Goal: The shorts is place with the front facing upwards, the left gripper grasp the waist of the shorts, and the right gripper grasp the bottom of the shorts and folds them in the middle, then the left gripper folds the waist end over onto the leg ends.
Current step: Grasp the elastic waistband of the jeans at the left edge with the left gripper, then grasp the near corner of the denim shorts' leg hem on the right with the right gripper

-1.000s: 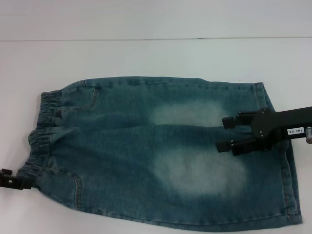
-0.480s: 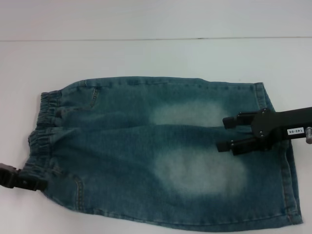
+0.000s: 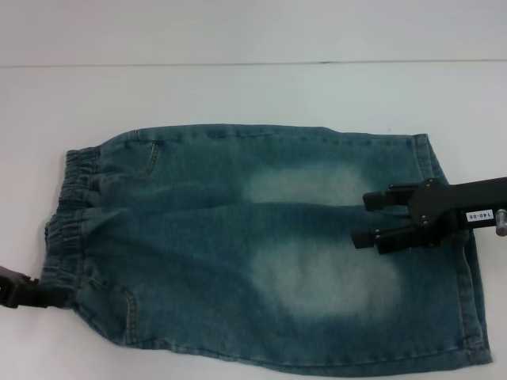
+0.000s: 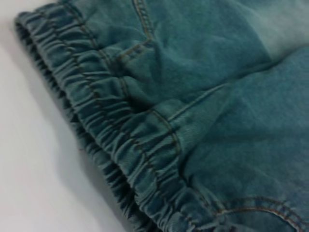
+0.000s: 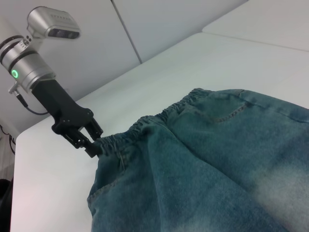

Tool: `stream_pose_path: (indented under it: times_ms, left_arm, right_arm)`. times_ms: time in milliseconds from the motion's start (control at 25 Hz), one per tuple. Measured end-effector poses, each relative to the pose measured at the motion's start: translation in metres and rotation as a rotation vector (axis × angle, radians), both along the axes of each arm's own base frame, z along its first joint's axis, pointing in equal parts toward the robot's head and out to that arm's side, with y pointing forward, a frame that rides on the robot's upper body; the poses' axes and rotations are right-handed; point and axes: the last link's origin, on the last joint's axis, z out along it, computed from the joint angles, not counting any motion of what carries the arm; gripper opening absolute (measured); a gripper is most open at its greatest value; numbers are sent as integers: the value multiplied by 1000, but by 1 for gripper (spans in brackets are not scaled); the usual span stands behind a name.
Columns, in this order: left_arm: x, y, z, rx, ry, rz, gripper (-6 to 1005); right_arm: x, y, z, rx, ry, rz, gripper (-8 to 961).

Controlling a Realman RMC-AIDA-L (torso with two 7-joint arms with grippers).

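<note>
The blue-green denim shorts (image 3: 261,245) lie flat, spread out, on the white table, with the elastic waist (image 3: 71,214) at the left and the leg ends (image 3: 455,253) at the right. My left gripper (image 3: 55,298) is at the near corner of the waist. In the right wrist view its fingers (image 5: 92,146) are closing on the end of the waistband (image 5: 145,126). The left wrist view shows the gathered waistband (image 4: 120,140) up close. My right gripper (image 3: 366,218) hovers open over the pale patches near the leg ends, holding nothing.
The white table (image 3: 253,91) stretches behind the shorts to a seam line at the back. In the right wrist view the table's edge (image 5: 14,145) lies just beyond the left arm's silver wrist (image 5: 29,65).
My left gripper has slid in from the left edge onto the waist's near corner. The right gripper has barely shifted.
</note>
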Motion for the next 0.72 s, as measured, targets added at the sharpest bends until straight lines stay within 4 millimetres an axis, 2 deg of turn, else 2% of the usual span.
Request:
stream_pose_path:
  times_ms: [480,720]
  left_arm:
    - [10,1,0,-10,-55,-35,39]
    - [16,5,0,-6,-72,-53,36]
  right_arm:
    - [-2,2,1,0,-2,6,920]
    - [-7,3,9,-51,1,-28,918]
